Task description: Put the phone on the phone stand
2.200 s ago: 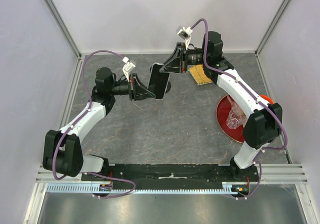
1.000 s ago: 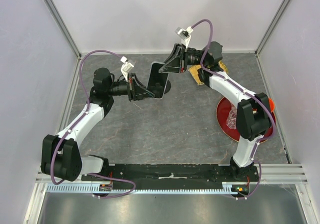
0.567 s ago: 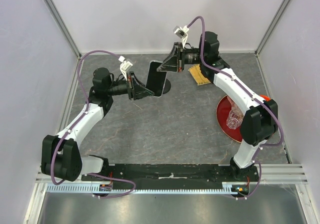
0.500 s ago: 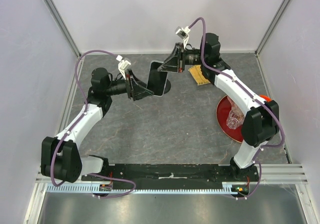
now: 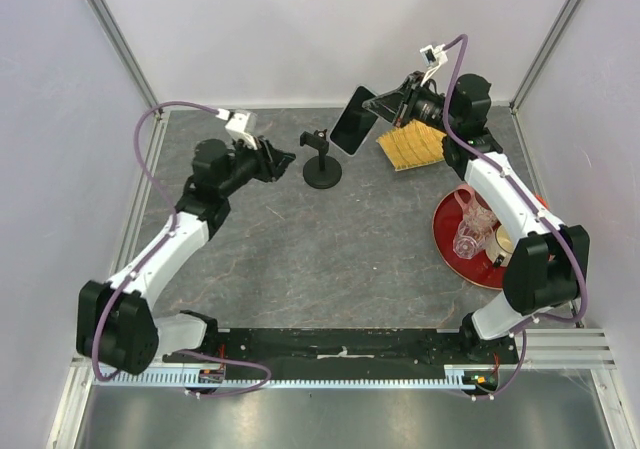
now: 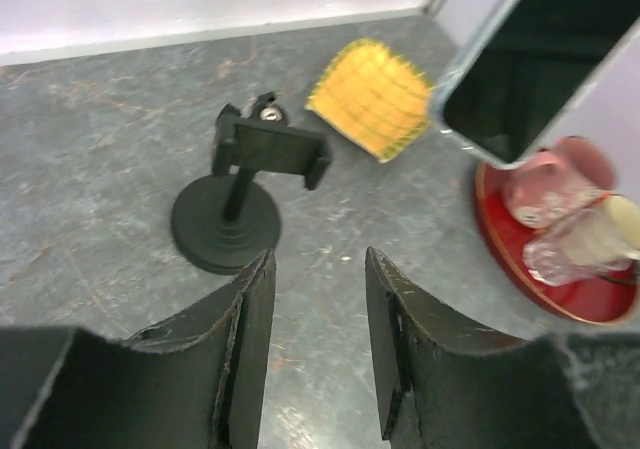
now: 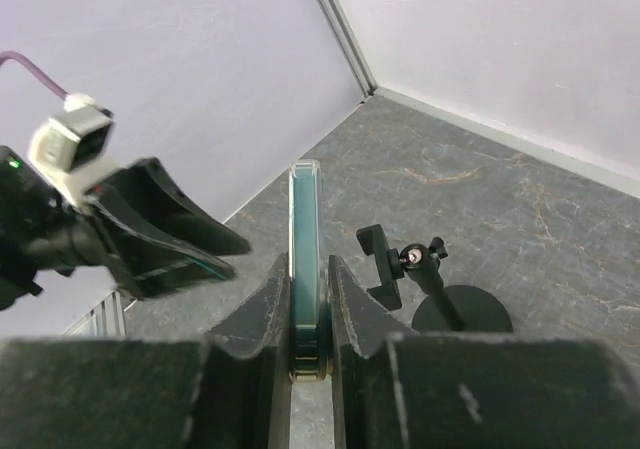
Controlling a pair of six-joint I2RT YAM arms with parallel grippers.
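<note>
Edgewise, right end effector [image 7: 306, 274] clamps thin glossy phone [image 5: 352, 134]; left end effector [image 6: 318, 274] parted.

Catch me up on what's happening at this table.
The right gripper is shut on the phone, holding it in the air just beside the phone stand. The stand sits on the table with its cradle empty. The left gripper is open and empty, pointed at the stand from the other side. The phone is not on the stand yet.

One phone [image 5: 352, 134], one stand [image 5: 322, 176], one plate [image 5: 444, 226]
</note>
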